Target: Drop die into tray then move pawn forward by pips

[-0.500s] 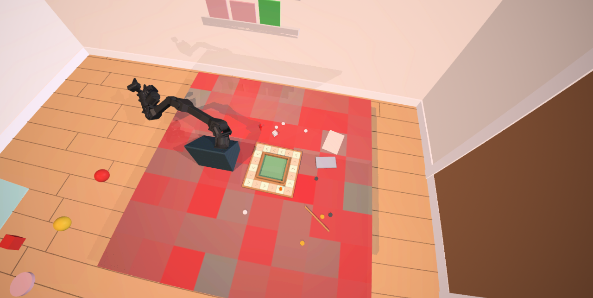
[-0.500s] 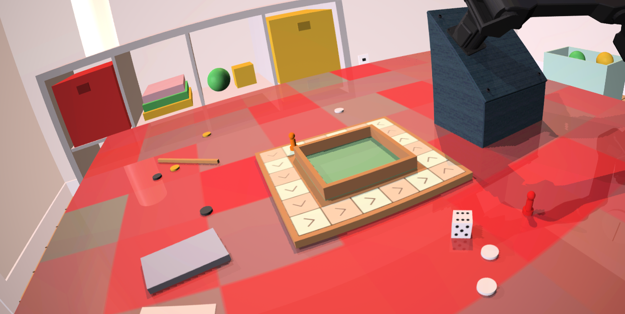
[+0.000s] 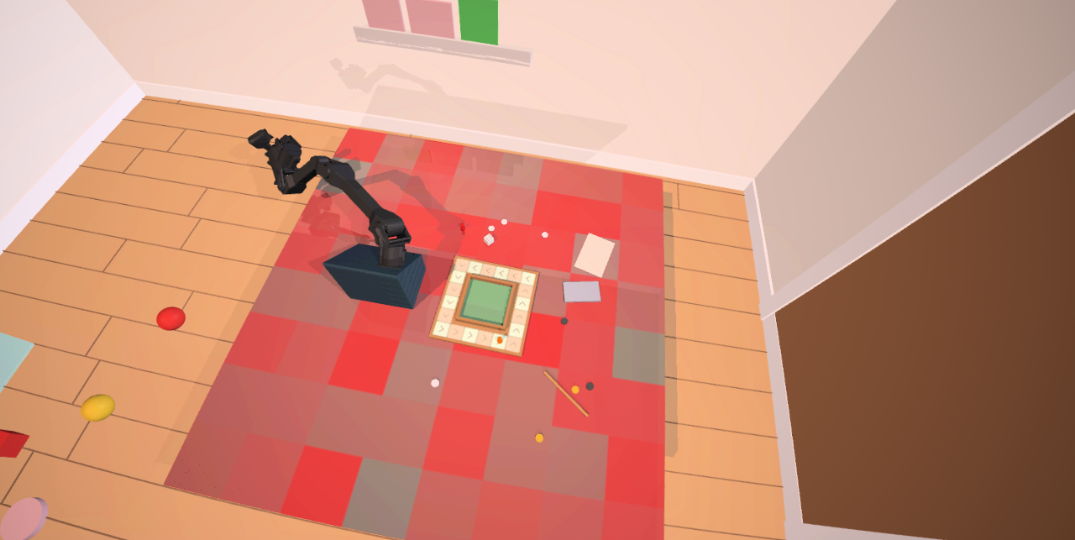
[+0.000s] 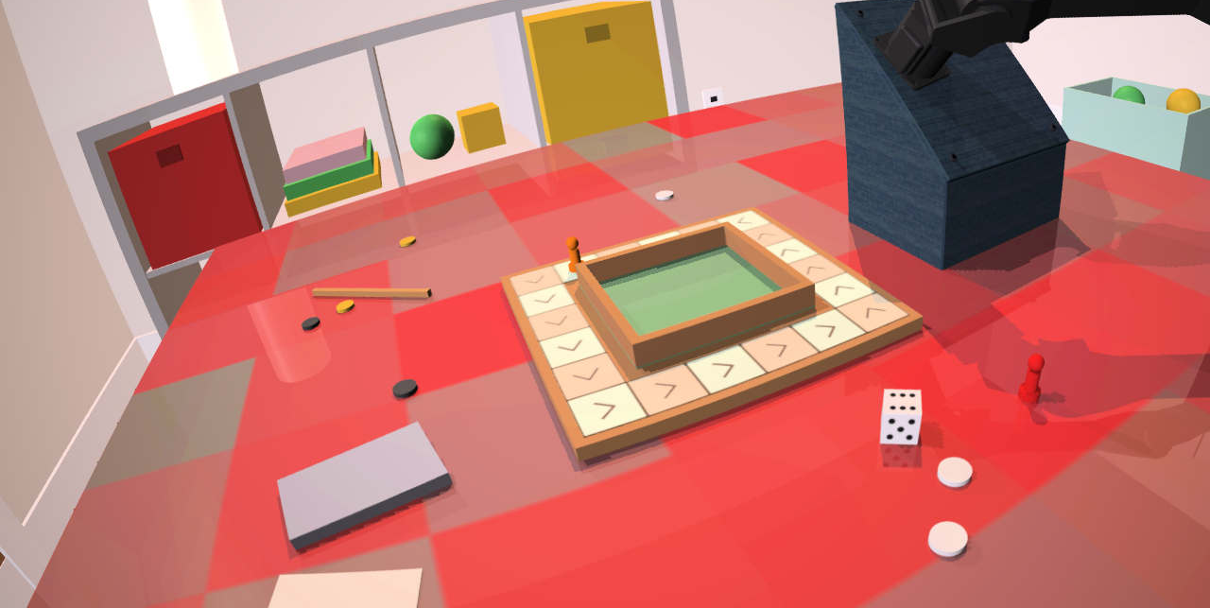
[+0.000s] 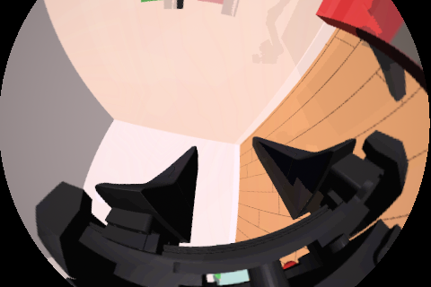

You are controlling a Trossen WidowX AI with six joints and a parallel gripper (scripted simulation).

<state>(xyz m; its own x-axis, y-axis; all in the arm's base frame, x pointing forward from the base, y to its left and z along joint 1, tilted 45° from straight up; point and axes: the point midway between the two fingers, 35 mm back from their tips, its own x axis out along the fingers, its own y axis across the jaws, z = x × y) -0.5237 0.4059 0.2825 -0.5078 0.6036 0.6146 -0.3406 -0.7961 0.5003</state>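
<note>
The white die [image 3: 488,238] [image 4: 901,416] sits on the table beside the board, two rows of three pips on top. The board [image 3: 441,329] [image 4: 609,411] has a ring of arrow squares around the green-floored dice tray [image 3: 487,301] [image 4: 693,291], which is empty. An orange pawn [image 3: 499,339] [image 4: 573,253] stands upright on a square in the board's far row in the exterior view, close to the tray wall. My gripper [image 3: 260,138] [image 5: 225,145] is open and empty, raised beyond the table's left edge in the top view, far from die and pawn.
A red pawn [image 3: 462,227] [image 4: 1031,379] and white discs [image 4: 954,471] [image 4: 946,538] are near the die. A grey box [image 3: 581,291] [image 4: 363,481], a pale card [image 3: 595,254], a wooden stick [image 3: 566,394] [image 4: 371,292] and dark and yellow discs lie elsewhere. The blue arm base [image 4: 947,130] stands beside the board.
</note>
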